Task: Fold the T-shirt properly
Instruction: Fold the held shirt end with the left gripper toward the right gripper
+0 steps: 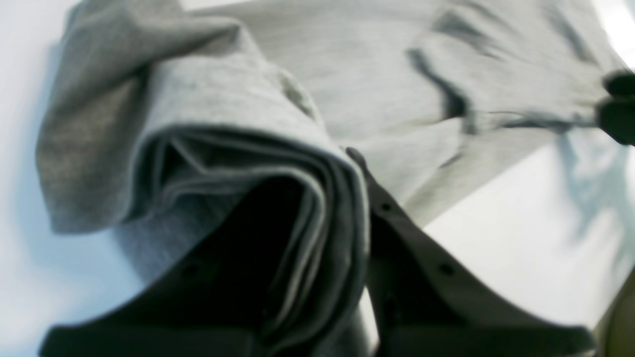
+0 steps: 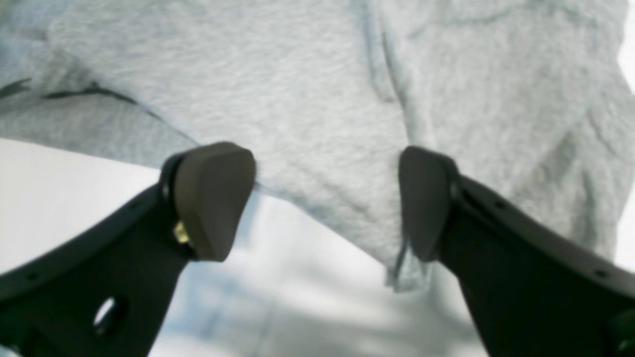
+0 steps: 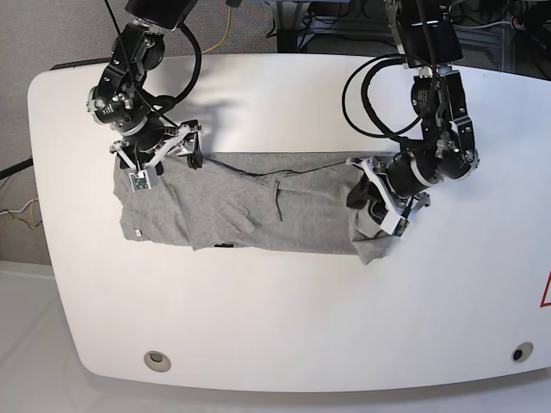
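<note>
Left wrist: bunched T-shirt (image 1: 278,198) layers.

light: bright, even | glare: white table (image 3: 284,310) shines | shadows: soft, small | blur: both wrist views fuzzy | base view: sharp

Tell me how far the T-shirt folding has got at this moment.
Done: the T-shirt already lies as a long narrow band across the table, so lengthwise folds look made. In hand: the left gripper is shut on a bunched end of the cloth, raised off the table; the right gripper stands open at the opposite edge, holding nothing. Left: folding the band crosswise into a compact stack.
</note>
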`<state>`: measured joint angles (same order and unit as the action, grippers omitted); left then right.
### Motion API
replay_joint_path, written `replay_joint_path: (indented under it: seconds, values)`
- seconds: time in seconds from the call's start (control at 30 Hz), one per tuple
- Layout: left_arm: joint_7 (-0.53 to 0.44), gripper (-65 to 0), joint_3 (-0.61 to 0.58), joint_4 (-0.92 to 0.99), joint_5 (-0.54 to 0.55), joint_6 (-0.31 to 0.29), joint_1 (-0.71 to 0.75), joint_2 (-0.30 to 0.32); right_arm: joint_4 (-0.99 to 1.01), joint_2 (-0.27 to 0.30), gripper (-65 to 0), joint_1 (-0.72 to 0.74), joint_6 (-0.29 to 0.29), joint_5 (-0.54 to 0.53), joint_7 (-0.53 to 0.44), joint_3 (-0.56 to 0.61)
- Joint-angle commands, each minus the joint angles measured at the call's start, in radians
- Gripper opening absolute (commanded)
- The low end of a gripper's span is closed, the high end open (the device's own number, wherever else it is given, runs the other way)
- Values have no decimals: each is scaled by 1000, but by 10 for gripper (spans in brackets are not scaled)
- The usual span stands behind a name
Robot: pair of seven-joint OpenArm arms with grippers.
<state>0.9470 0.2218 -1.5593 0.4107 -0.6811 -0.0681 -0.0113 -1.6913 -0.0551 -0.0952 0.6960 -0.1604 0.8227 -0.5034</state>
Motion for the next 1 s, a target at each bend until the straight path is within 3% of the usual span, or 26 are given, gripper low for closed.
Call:
replay_joint_path:
  seconds: [0.0,0.37,0.97]
  values:
    - [-18,-650,-29,-11,24,-15,-31,-29,-11,6,-174,14,2,-11,-21,-1]
    - [-8,-650,-32,62,18,-17,-83,-117,-12,7,-170,11,2,-16,-14,-3]
    - [-15,-650,-15,144,19,62,-142,-146,-11,6,-168,9,2,-17,-11,-7]
